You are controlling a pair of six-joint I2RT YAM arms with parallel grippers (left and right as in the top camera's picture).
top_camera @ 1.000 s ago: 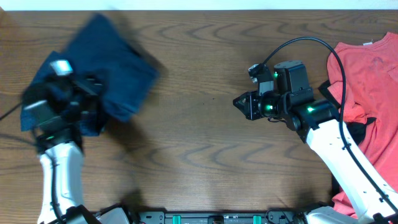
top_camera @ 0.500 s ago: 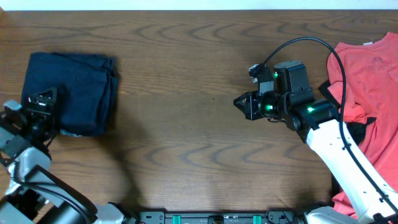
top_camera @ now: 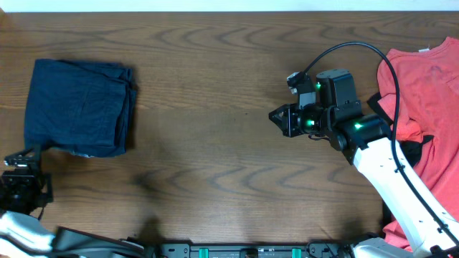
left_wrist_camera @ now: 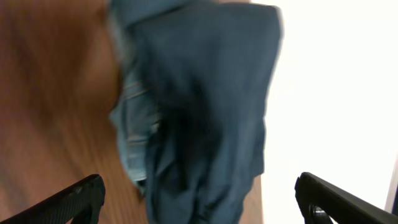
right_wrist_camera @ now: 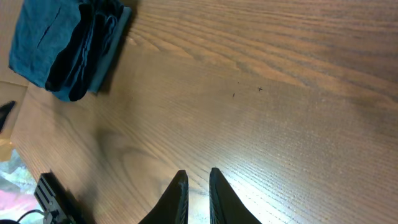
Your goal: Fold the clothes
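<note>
The coral T-shirt [top_camera: 430, 86] lies behind the right claw [top_camera: 274, 117], the farther one, which faces left, nearly closed and empty.

This looks like a robotics lab bench. A wood-grain tabletop [top_camera: 229, 172] carries a white left arm [top_camera: 18, 228] and right arm [top_camera: 391, 172], rising by a black rail [top_camera: 251, 251] at its near edge. A black cable [top_camera: 358, 49] loops to the right one, where green lights [top_camera: 310, 123] glow. Navy shorts [top_camera: 79, 107] and a coral T-shirt [top_camera: 430, 107] lie on it.
</note>
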